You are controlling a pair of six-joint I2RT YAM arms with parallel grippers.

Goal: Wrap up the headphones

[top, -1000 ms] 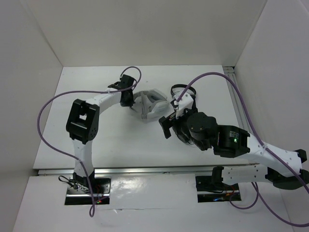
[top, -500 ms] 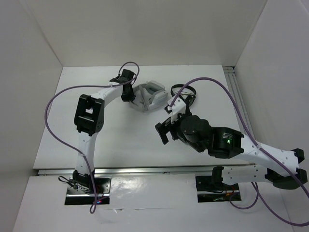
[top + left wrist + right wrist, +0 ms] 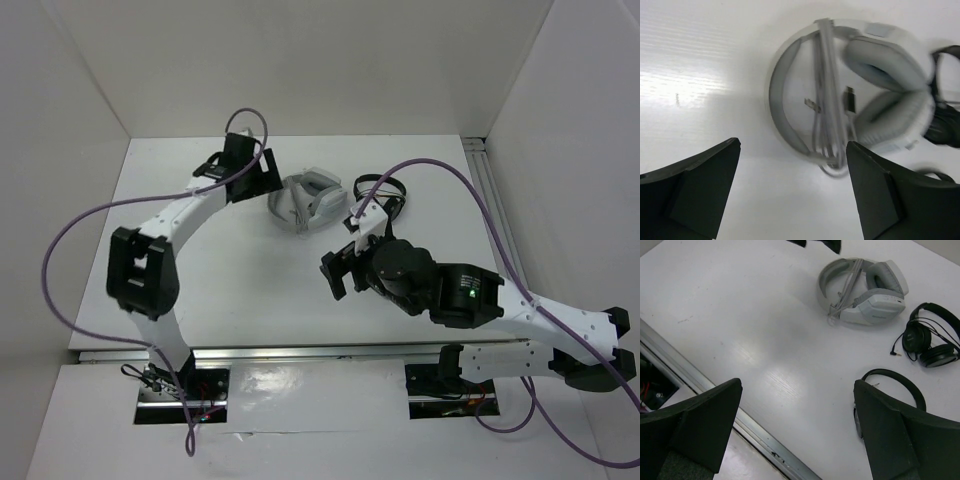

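The grey headphones (image 3: 308, 198) lie flat toward the far middle of the white counter (image 3: 220, 280), their thin cable (image 3: 827, 100) running across the headband loop. The left claw (image 3: 792, 147) hangs just left of them, spread wide and empty. The right claw (image 3: 797, 385) hovers nearer, also apart and empty. A black headset (image 3: 932, 337) lies to the right of them, and a second black headset (image 3: 892, 376) nearer.

Blur smears the earcups of the grey headphones (image 3: 890, 117) in the left wrist view, where a black on-ear pair (image 3: 946, 131) runs off the right edge. A finger (image 3: 900, 440) of the right tool (image 3: 796, 387) hides most of a second black pair (image 3: 897, 376).
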